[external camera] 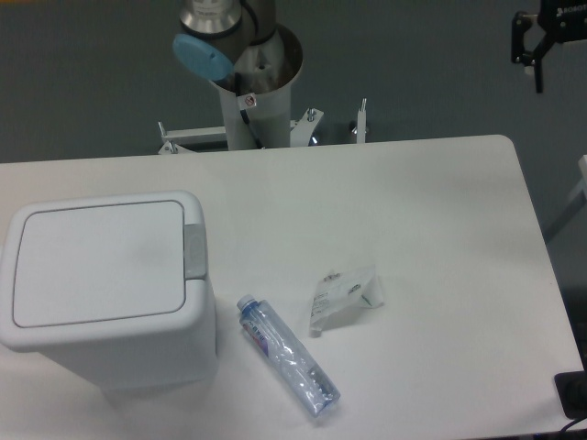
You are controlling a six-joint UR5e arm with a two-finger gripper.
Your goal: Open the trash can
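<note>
While shut, trash can (105, 280) untouched.

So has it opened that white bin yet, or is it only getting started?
Nothing looks done: the bin's lid lies flat and shut, its grey latch untouched. The gripper is up in the top right corner, far from the bin, holding nothing. Reaching and pressing the latch is all still left.

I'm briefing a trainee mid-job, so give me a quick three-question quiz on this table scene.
1. True or false: the trash can has its lid raised.
2. What lies closest to the trash can: A) the plastic bottle, B) the clear packet, C) the claw?
3. On which side of the lid, as the camera sees it, is the grey latch?

Key: 1. False, the lid lies flat and shut. 2. A. 3. The right edge.
</note>
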